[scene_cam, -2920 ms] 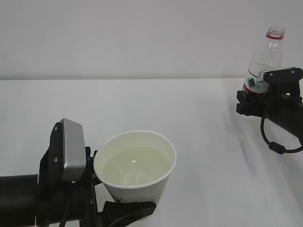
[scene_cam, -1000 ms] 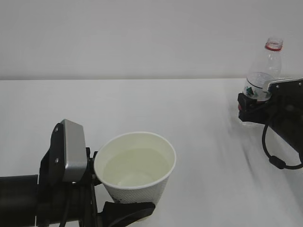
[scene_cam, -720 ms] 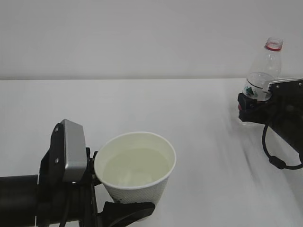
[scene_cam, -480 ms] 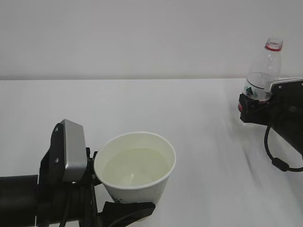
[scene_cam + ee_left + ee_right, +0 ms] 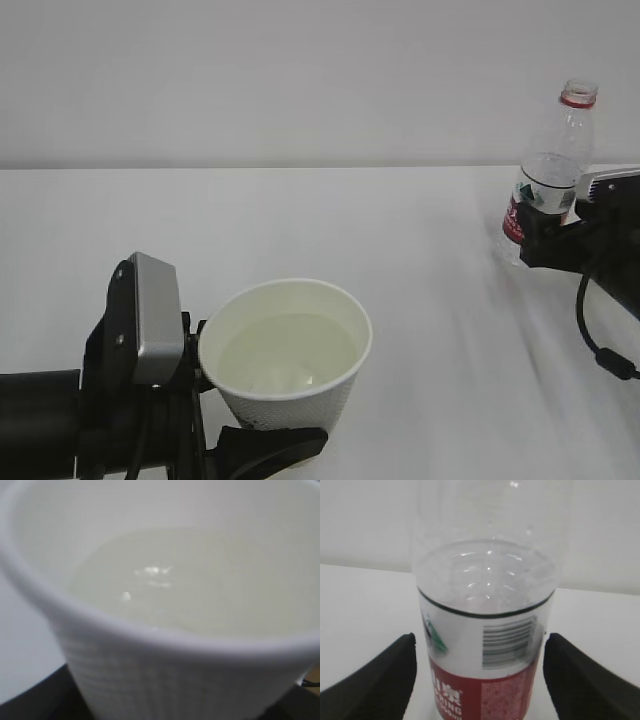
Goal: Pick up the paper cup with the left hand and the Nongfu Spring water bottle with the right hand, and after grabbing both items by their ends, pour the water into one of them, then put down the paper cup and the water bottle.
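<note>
The paper cup (image 5: 290, 390) sits at the lower left, upright, with water (image 5: 290, 350) inside. My left gripper (image 5: 255, 425) is shut on its lower part; one black finger (image 5: 270, 445) shows under the cup. In the left wrist view the cup (image 5: 165, 670) fills the frame, water (image 5: 190, 580) rippling in it. The Nongfu Spring water bottle (image 5: 553, 170) stands upright and uncapped on the table at the far right. My right gripper (image 5: 537, 240) is open just right of it. The right wrist view shows both fingers (image 5: 375, 680) clear of the bottle (image 5: 487, 630), with gaps on each side.
The white table (image 5: 400, 230) runs back to a plain white wall. The right arm's black cable (image 5: 600, 350) loops down near the right edge. Nothing else stands on the table.
My right gripper has drawn back to the right, away from the bottle, which stays upright and now shows more of its label. The left gripper and cup have held still.
</note>
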Controlling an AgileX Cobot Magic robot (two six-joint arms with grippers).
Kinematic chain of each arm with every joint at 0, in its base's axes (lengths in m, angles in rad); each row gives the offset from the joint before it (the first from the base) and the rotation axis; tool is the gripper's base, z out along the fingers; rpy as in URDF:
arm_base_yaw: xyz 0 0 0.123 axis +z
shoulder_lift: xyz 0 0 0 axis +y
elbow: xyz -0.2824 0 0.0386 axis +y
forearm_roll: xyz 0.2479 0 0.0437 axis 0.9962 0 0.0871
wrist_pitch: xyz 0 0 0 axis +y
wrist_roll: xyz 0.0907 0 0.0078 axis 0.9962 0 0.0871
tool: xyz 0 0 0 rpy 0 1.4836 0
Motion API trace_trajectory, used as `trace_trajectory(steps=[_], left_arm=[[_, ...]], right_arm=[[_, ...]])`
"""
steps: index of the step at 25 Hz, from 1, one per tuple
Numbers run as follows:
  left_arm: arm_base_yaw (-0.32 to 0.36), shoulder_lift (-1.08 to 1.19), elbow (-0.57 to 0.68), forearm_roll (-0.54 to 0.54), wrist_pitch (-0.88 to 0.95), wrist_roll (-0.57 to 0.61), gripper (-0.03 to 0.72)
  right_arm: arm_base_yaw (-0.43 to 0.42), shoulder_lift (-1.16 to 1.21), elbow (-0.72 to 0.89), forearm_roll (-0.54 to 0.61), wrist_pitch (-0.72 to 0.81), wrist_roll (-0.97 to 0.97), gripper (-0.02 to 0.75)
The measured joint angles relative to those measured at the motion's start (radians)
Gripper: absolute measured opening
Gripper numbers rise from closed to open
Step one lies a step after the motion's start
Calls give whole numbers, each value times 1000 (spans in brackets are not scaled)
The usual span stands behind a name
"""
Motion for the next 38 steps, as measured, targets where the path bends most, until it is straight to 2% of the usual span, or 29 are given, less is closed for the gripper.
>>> trace_trajectory(steps=[18,38], left_arm=[[0,1,0,0,-21,0,510],[0,1,0,-28,-22,0,502]], right_arm=[[0,-305,211,12,6,-3,591],[0,-715,223,14,321,-3,591]])
